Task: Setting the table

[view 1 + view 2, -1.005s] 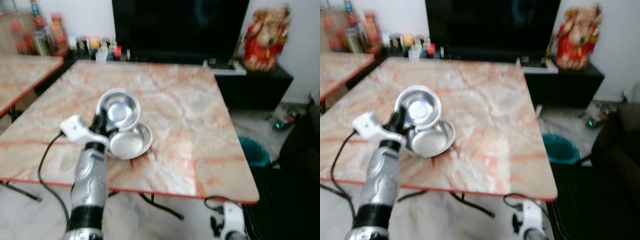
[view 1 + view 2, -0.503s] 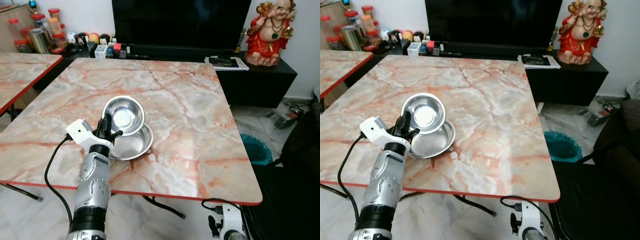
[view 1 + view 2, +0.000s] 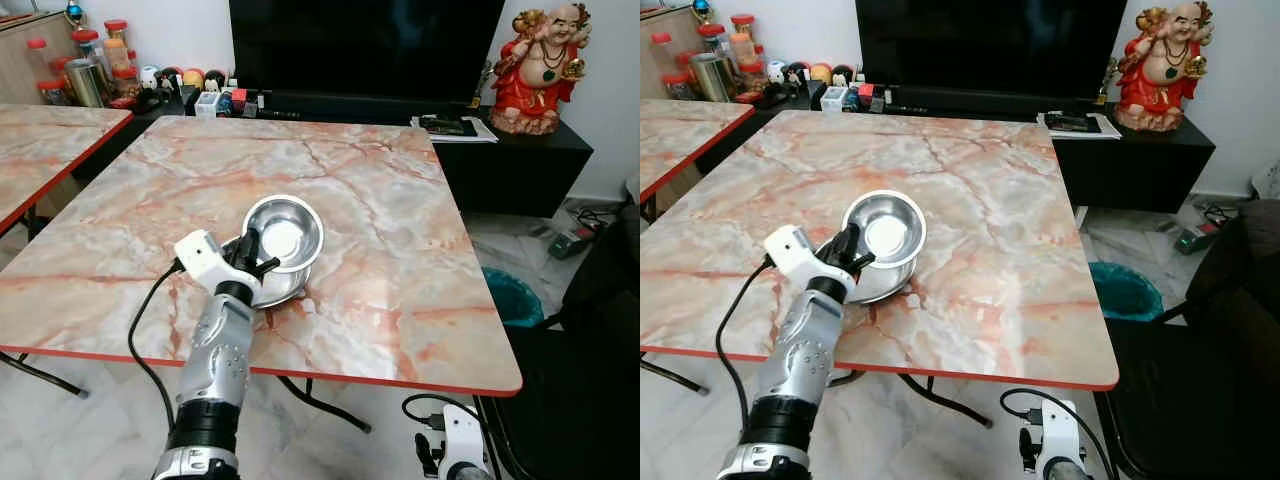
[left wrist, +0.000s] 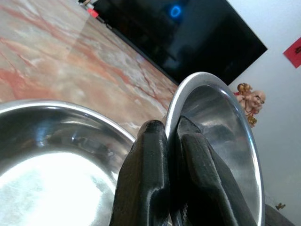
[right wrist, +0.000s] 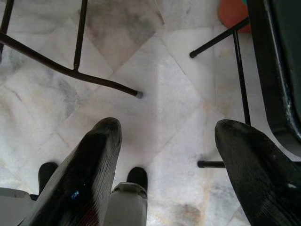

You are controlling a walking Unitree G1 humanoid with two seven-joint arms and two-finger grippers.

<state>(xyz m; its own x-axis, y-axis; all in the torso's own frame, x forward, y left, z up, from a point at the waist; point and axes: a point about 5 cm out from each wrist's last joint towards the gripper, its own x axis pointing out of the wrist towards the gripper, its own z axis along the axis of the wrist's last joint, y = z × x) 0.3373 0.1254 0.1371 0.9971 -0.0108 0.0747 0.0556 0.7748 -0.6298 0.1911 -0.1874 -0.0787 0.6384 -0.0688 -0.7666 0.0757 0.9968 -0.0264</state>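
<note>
Bowl (image 3: 284, 233), steel, is held tilted above the marble table (image 3: 400, 250), its open side turned toward the camera. Its near rim is pinched by the left gripper (image 3: 250, 262), whose two black fingers (image 4: 146, 160) are pressed together on the rim, one inside the bowl and one outside, as seen in the left wrist view. The gripper sits at the bowl's lower left edge, with the white wrist block just behind it and the silver arm running down toward the table's near edge.

Directly under the lifted bowl a second steel bowl (image 3: 275, 287) is seen resting flat on the table, partly covered by the upper one. The two appear close together at the gripped side; whether they touch cannot be told. In the left wrist view the lower bowl's bright inside (image 4: 56, 155) lies beside the fingers.

Both bowls are placed left of the table's middle, nearer its front edge than its back.

The right gripper (image 5: 167, 155) is hung low beside the table, its fingers spread wide apart over the pale tiled floor (image 5: 155, 94), with black table legs (image 5: 70, 70) crossing the floor beyond them.

Behind the table a black television (image 3: 365, 45) is seen, with a red figurine (image 3: 545, 65) on the dark cabinet to its right. A teal bin (image 3: 510, 297) stands on the floor by the table's right side.
</note>
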